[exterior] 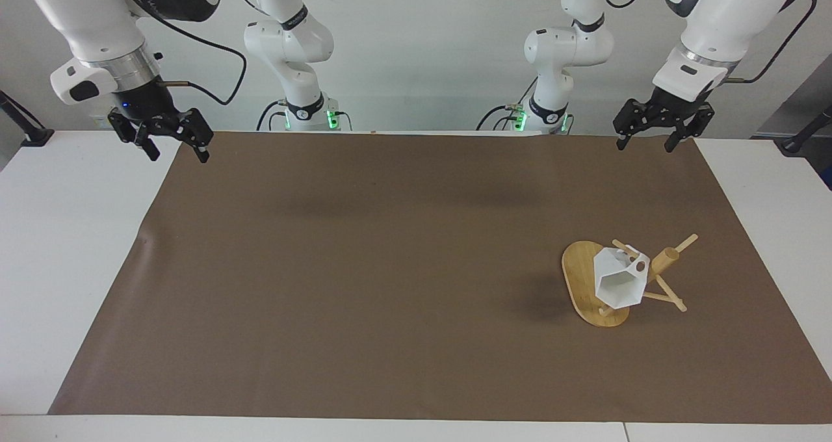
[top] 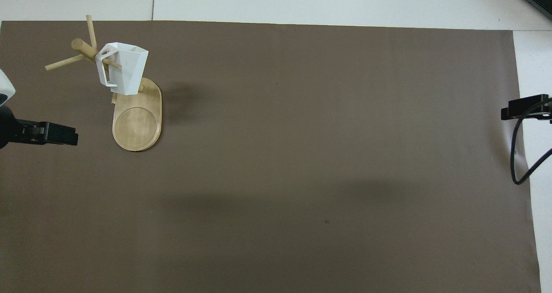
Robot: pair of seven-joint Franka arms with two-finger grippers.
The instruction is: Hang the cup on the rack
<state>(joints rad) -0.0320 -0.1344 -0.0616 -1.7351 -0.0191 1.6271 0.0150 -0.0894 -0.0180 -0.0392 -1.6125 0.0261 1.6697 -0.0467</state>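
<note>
Although the cup (exterior: 619,285) already hung by its handle on a peg of the rack (exterior: 588,286), I judged the job was not beyond spoiling. My left pincer (exterior: 656,129) stood spread and empty in the air over the brown mat's (exterior: 364,266) edge, at my own end of the bench (exterior: 71,247), with the rack well apart from it, out toward the middle of the mat. My right pincer (exterior: 170,142) waited, spread and empty too, over the mat's corner at the right arm's end, farther still from the cup. What worried me was the cup's tilt: it leaned on a thin stick, its mouth turned outward, and whether the peg sat deep in the handle's hole I could not tell. A jolt to the bench, or my left arm sweeping low over the rack, could have slid it off or tipped the whole stand.
</note>
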